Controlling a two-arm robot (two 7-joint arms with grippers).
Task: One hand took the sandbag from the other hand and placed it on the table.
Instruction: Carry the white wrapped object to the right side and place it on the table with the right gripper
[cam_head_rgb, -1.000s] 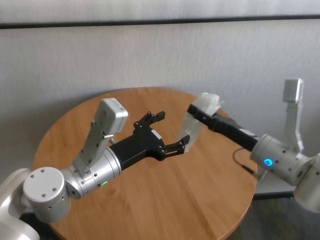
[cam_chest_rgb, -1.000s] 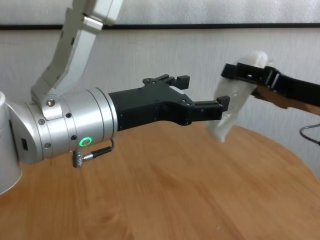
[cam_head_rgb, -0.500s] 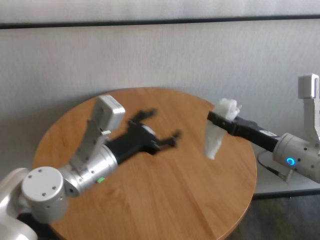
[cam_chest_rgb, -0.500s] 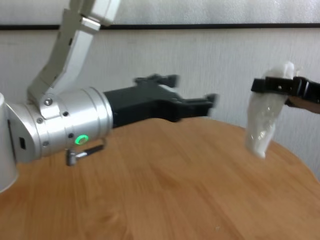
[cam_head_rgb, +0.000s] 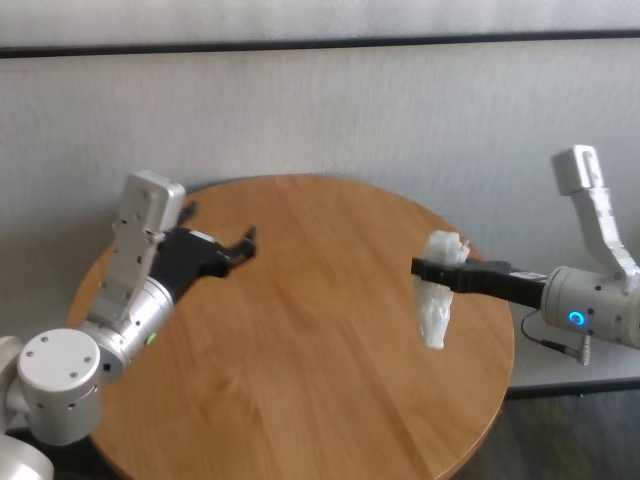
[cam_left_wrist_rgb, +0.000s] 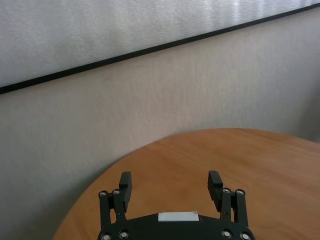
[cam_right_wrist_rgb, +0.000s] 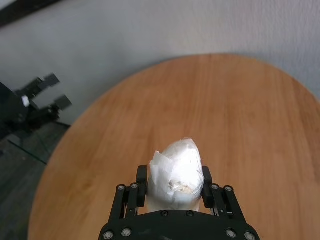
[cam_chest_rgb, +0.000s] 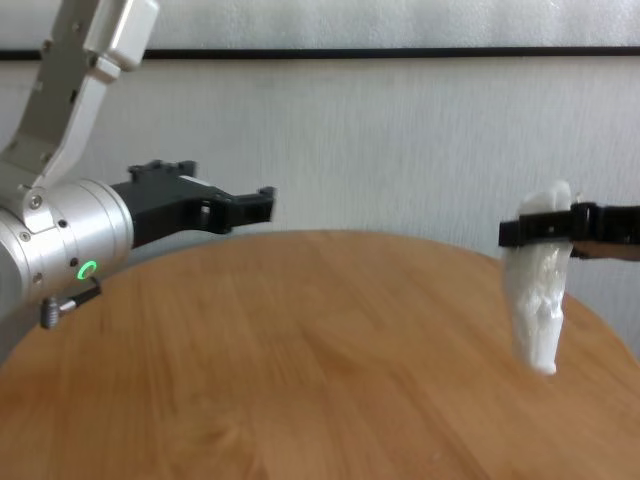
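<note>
Since a second ago I have the two arms well apart: my left gripper, the black two-finger one on the thick silver cylindrical wrist with the green ring light, has pulled back from mid-desk to the left edge of the desk, and my right gripper, the slim all-black one, has carried the small soft white lumpy sandbag out toward the right edge.

The left gripper now hangs empty over the left side of the large round orange-brown wooden desk, its fingers spread wide with only bare wood showing between them in the left wrist view. The right gripper is clamped on the sandbag, pinching it near its top end, both fingers pressed into the white pouch in the right wrist view.

As I read it, the handover is finished: the sandbag belongs to the right gripper alone and the left has let go and cleared off. What is left is the placing. The sandbag is in the air above the right part of the desk, near that edge, and the chest view shows a clear gap between its lower end and the wood.

The sandbag's long axis runs close to vertical. It dangles below the fingers, a short crumpled tuft poking up above them and the longer, fuller part pointing down at the desk, leaning only slightly.
</note>
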